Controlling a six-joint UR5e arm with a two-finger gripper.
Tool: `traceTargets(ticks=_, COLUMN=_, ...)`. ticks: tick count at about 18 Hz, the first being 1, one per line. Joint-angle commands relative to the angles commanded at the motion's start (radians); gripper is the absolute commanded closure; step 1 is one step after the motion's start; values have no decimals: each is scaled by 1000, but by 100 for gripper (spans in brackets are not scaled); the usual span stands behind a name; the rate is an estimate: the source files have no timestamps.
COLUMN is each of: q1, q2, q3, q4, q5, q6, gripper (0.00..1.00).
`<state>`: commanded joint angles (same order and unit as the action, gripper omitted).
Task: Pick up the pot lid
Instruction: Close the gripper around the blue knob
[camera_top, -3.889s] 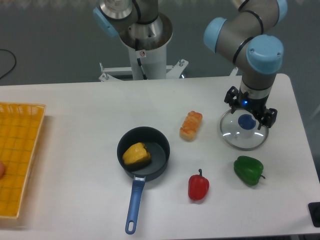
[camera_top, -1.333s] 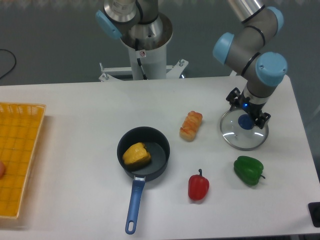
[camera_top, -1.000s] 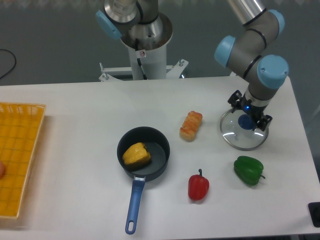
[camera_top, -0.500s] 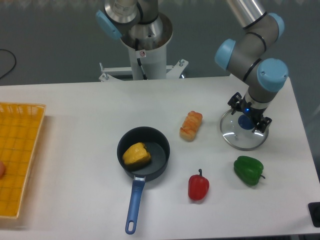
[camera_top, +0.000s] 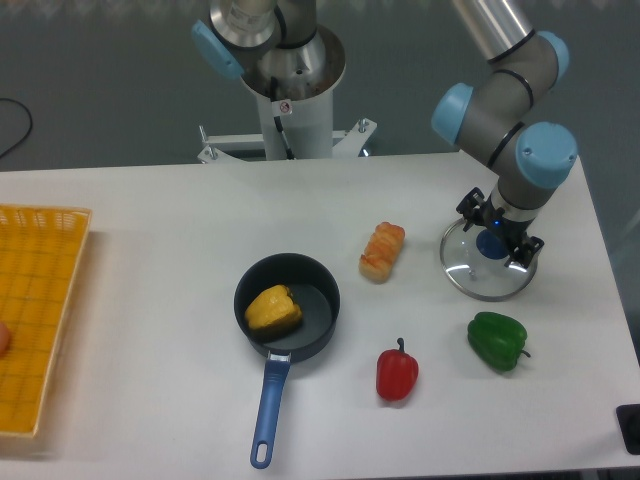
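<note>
"Where is the pot lid?"

"Lying on the white worktop, its blue knob facing up, with the green pepper near its rim."

"And the tool?"

"Over the lid, open, its fingers spread on either side of the knob. I can't tell whether they touch it."

"What's around it?"

"A bread roll lies between the lid and the black pan. The pan has a blue handle and something yellow inside."

"Anything else?"

"A red pepper near the pan, and a yellow crate at the view's left edge."
</note>
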<state>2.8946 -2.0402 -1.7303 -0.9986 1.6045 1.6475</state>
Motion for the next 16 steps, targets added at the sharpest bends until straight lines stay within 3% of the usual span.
traceTargets(ticks=3, q1=0, q2=-2, q3=2, q4=0, q5=0, q6=0, gripper=3)
traceTargets(ticks=11, q1=0, q2=-8, q3=5, q4=0, q5=0, q6=0, gripper=28)
traceTargets(ticks=16, q1=0, q2=-9, q3=5, q4=5, q5=0, q6=-2, gripper=32)
